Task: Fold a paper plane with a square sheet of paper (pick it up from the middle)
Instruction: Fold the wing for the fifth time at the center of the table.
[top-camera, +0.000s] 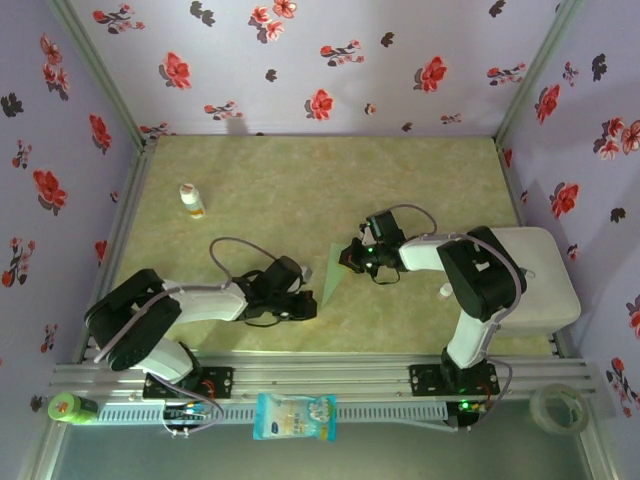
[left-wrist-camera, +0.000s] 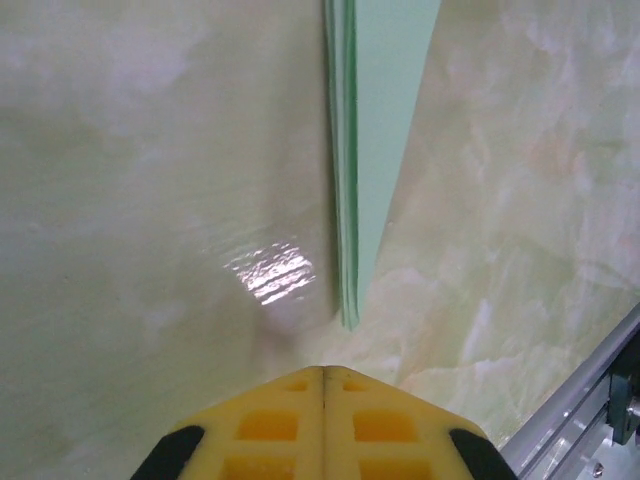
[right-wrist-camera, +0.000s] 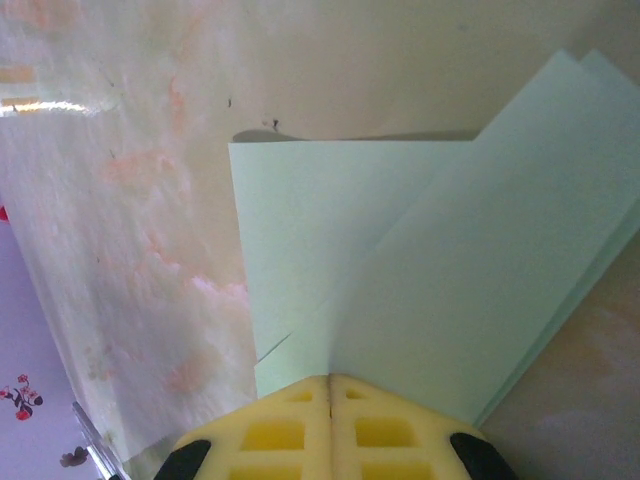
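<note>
The paper plane (top-camera: 333, 272), pale mint-green paper folded into a slim pointed dart, lies on the table between the two arms. My left gripper (top-camera: 306, 303) is shut, its yellow fingertips (left-wrist-camera: 323, 372) pressed together with nothing between them. They sit just short of the plane's sharp tip (left-wrist-camera: 348, 318), apart from it. My right gripper (top-camera: 352, 258) is shut at the wide end. Its closed fingertips (right-wrist-camera: 330, 378) sit on top of the folded layers (right-wrist-camera: 450, 270), right where a fold line runs in. The paper passes under both fingers.
A small white bottle (top-camera: 191, 200) stands at the back left. A white box (top-camera: 545, 285) sits behind the right arm. On the front rail (left-wrist-camera: 585, 405) lie a white-and-blue packet (top-camera: 295, 415), a green item (top-camera: 65, 407) and a tape roll (top-camera: 558, 408).
</note>
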